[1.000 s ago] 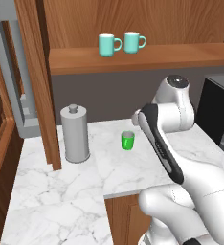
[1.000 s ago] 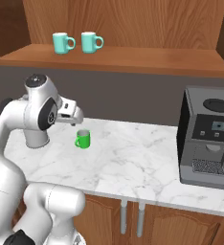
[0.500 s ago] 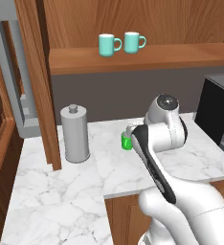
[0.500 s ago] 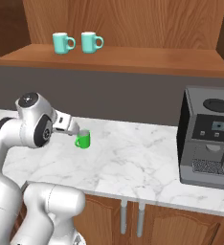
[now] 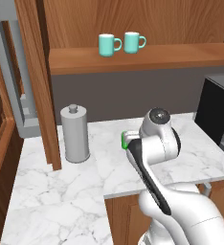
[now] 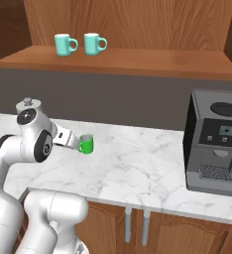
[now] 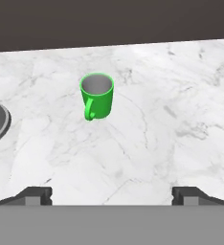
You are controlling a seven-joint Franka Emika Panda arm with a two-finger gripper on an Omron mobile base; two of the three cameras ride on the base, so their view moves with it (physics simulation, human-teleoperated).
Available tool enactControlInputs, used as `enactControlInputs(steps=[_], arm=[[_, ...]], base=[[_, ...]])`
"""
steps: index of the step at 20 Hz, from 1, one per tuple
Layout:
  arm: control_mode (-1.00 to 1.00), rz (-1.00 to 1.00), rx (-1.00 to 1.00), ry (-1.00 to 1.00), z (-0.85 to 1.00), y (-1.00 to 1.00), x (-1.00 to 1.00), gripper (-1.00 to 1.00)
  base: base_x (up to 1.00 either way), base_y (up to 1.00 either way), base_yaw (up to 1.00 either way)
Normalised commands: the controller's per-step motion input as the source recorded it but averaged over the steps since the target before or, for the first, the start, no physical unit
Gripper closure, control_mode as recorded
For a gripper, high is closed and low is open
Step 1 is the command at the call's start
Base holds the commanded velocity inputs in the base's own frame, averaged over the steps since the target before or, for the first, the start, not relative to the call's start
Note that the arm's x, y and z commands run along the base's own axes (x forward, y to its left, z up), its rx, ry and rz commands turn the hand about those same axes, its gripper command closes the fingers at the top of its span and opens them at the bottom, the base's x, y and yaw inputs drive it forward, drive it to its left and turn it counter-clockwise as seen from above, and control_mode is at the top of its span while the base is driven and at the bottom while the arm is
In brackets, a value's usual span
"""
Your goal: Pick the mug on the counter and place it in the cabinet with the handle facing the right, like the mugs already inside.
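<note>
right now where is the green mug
The green mug stands on the marble counter just ahead of the open pincer, below the shelf.

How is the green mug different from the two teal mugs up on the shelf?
The green mug is bright green; the teal mugs are pale. It stands alone on the counter; they stand side by side in the cabinet. All share one shape, upright, with loop handles.

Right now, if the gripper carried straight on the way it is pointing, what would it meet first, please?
Most likely the green mug. In the hand view it stands upright on the counter, ahead of the open gripper and a little left of centre, with bare marble between them. Depth is unclear, so the fingertips might brush past it.
</note>
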Motion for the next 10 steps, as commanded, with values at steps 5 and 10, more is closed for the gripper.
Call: enactControlInputs(steps=[5, 10], arm=[[-1.00, -0.04, 0.00, 0.00, -0.32, 0.05, 0.08, -1.00], [-1.00, -0.03, 0.00, 0.00, -0.29, 0.08, 0.13, -1.00]], base=[[0.00, 0.00, 0.00], [0.00, 0.00, 0.00]])
